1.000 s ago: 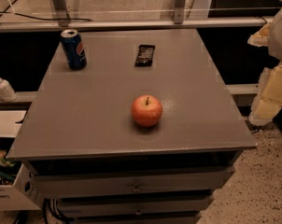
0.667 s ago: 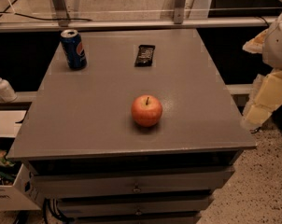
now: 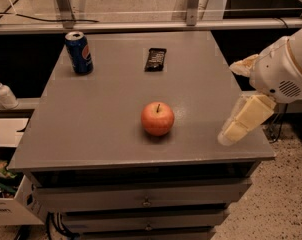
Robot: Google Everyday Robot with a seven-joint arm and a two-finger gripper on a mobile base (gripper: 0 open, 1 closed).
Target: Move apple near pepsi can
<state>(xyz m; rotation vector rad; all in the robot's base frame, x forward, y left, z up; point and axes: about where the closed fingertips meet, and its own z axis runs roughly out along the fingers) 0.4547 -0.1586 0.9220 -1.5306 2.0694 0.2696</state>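
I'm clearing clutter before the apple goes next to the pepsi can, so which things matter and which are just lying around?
For the job: round red-orange apple, mid-table; dark blue pepsi can, far left corner; end effector, at right edge of grey table.
Lying about: flat black snack bar wrapper; white pump bottle left of the table.

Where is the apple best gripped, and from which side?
Probably the apple across its widest middle, from above: it sits upright, stem up, nothing touching it. The gripper hangs at the right edge of the table, apart from the apple.
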